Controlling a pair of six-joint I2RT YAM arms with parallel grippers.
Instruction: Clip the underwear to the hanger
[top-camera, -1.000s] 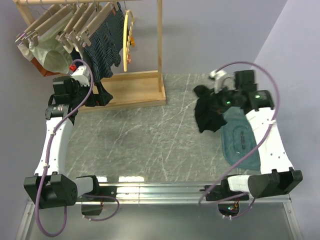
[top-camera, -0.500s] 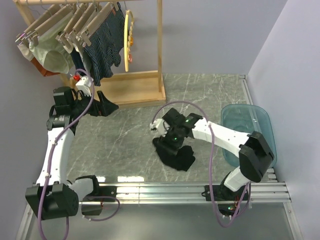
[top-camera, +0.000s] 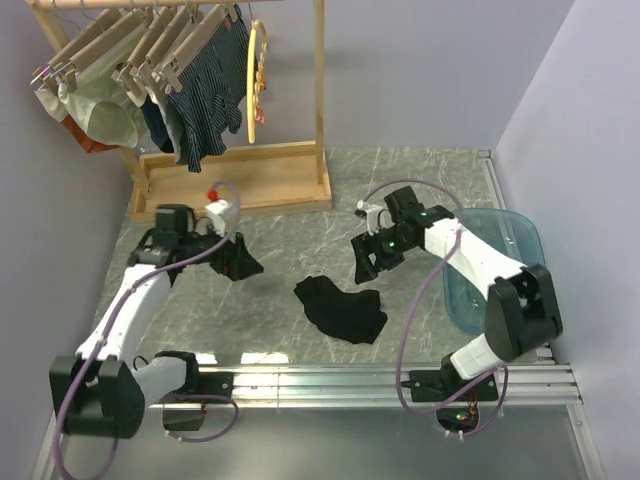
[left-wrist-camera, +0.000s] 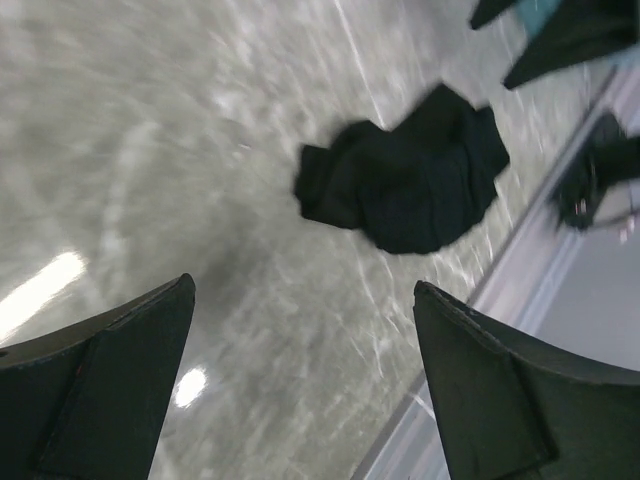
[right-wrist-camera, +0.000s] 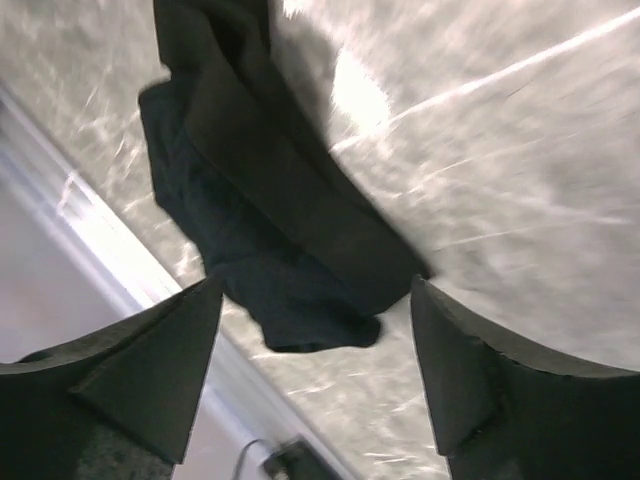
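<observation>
The black underwear (top-camera: 340, 308) lies crumpled on the marble table near its front edge, with nothing holding it. It also shows in the left wrist view as the underwear (left-wrist-camera: 405, 180) and in the right wrist view as the underwear (right-wrist-camera: 270, 230). My right gripper (top-camera: 363, 262) hovers open just above and to the right of it, its jaws empty (right-wrist-camera: 315, 285). My left gripper (top-camera: 245, 264) stands open to the left of the cloth, a short gap away, and is empty too (left-wrist-camera: 303, 287). The yellow hanger (top-camera: 258, 80) hangs on the rack at the back.
A wooden rack (top-camera: 322, 110) stands at the back left with beige clip hangers (top-camera: 150, 45), dark striped shorts (top-camera: 210, 90) and pale green underwear (top-camera: 105, 110). A teal bin (top-camera: 500, 262) sits at the right edge. A metal rail (top-camera: 330, 380) runs along the front.
My right gripper brought the underwear from the bin to the table's middle, opened, let it go and drew back. My left arm swung from the rack base toward the cloth.
</observation>
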